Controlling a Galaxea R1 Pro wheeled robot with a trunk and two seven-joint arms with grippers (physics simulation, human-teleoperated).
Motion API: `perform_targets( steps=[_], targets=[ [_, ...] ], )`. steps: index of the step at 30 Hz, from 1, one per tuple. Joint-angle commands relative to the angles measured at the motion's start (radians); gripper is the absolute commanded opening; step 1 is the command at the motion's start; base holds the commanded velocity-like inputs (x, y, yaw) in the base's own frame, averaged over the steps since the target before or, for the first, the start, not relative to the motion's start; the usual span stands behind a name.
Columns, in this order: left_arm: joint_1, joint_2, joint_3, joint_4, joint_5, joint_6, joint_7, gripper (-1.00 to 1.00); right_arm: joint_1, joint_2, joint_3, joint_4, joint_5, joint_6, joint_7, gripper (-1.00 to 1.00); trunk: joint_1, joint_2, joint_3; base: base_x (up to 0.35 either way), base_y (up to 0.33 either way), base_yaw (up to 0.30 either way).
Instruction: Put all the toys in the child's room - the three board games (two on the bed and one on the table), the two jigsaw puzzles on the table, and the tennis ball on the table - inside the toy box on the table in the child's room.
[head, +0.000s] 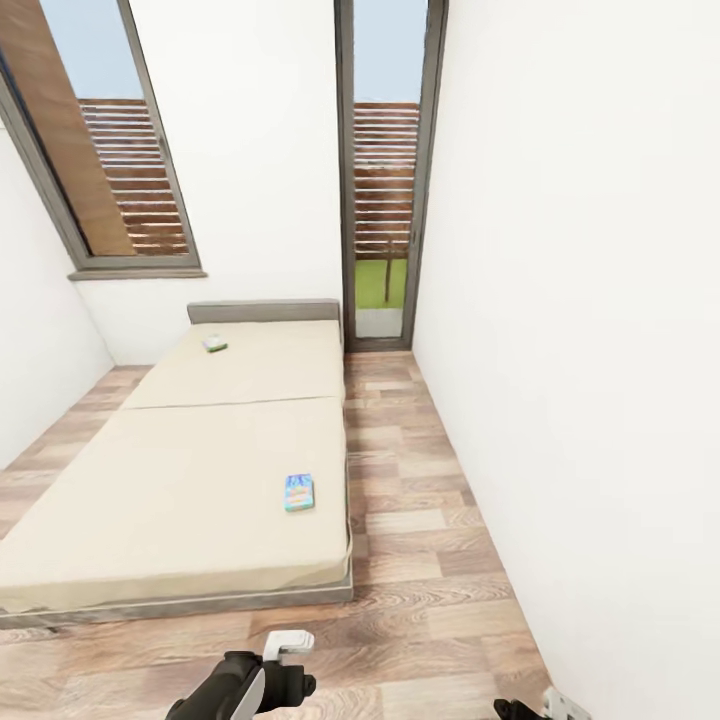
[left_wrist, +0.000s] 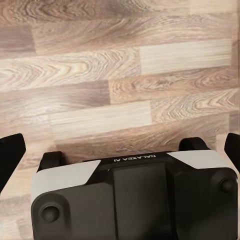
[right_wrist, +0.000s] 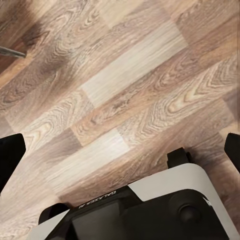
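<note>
The bed (head: 170, 480) is a broad beige mattress on a grey frame, seen ahead in the head view. Two board games lie on it: a small blue box (head: 299, 492) near the mattress's right edge, and a green-edged white box (head: 214, 344) far back by the headboard. My left gripper (head: 288, 648) hangs low in front of the bed's foot, and my right gripper (head: 545, 708) is at the lower right. Both wrist views look down on wood floor: the left gripper (left_wrist: 120, 147) and the right gripper (right_wrist: 120, 150) are open and hold nothing. The table, toy box, jigsaw puzzles and tennis ball are out of view.
A white wall (head: 580, 350) runs along the right. A strip of plank floor (head: 400, 480) lies between it and the bed, leading to a tall glass door (head: 385, 200). A window (head: 110, 150) sits in the far wall on the left.
</note>
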Motion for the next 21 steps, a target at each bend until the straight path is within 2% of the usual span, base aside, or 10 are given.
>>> perform_targets(
  steps=[1, 10, 15, 17, 21],
  targets=[
    [0.0, 0.0, 0.001, -0.002, 0.0, 0.006, -0.002, 1.0, -0.001, 0.0, 0.0, 0.0, -0.005, 0.003, 0.003, 1.0, 0.001, -0.002, -0.002, 0.0, 0.0, -0.164],
    [0.0, 0.001, 0.002, -0.009, 0.0, 0.009, -0.003, 1.0, -0.001, 0.002, 0.0, 0.0, -0.004, 0.002, 0.002, 1.0, 0.001, -0.002, -0.002, 0.0, 0.0, -0.061],
    [0.0, 0.004, 0.004, -0.042, 0.001, 0.024, -0.006, 1.0, -0.001, 0.006, 0.003, -0.001, -0.003, 0.006, -0.007, 1.0, 0.001, -0.002, -0.002, 0.0, 0.0, -0.009],
    [-0.001, 0.006, 0.004, -0.07, 0.001, 0.046, -0.013, 1.0, -0.002, 0.01, 0.011, -0.001, -0.003, 0.011, -0.015, 1.0, 0.001, -0.002, -0.002, 0.0, 0.0, -0.004],
    [-0.008, 0.026, 0.005, -0.163, 0.001, 0.156, -0.034, 1.0, -0.016, 0.028, 0.041, -0.004, -0.002, 0.066, -0.074, 1.0, 0.001, -0.002, -0.002, 0.0, 0.0, -0.002]
  ],
)
